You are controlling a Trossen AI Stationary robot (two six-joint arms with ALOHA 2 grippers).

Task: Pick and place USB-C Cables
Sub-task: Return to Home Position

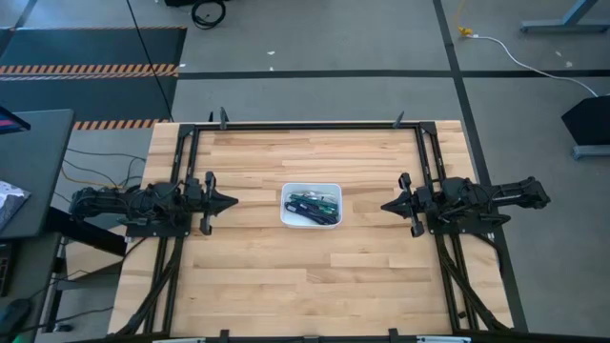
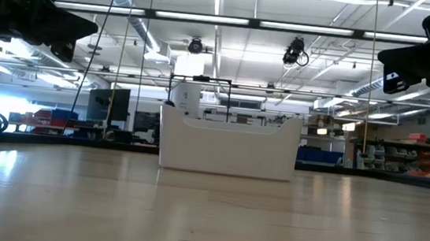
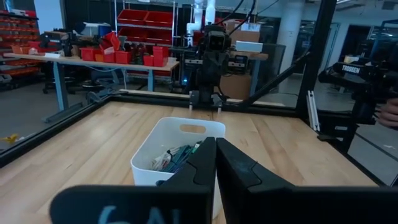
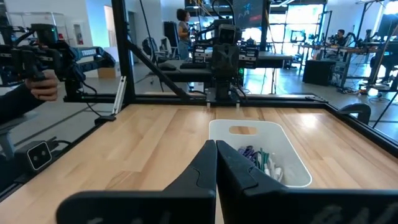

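Note:
The white rounded-square tray [image 1: 333, 190] sits at the table's middle, and the USB-C cables [image 1: 313, 204] lie heaped inside it: teal, green, purple and pale bundles. They also show in the tray in the left wrist view [image 3: 178, 157] and the right wrist view [image 4: 260, 159]. My left gripper [image 1: 233, 201] hangs shut to the left of the tray, clear of the table. My right gripper [image 1: 385, 205] hangs shut to the right of the tray, also raised. Both point at the tray and touch nothing.
A black frame rail [image 1: 315, 125] runs along the table's far edge, with rails down both sides. Bare wooden tabletop [image 1: 305, 276] lies all round the tray. A person's hand [image 4: 43, 87] holds a device beyond the table.

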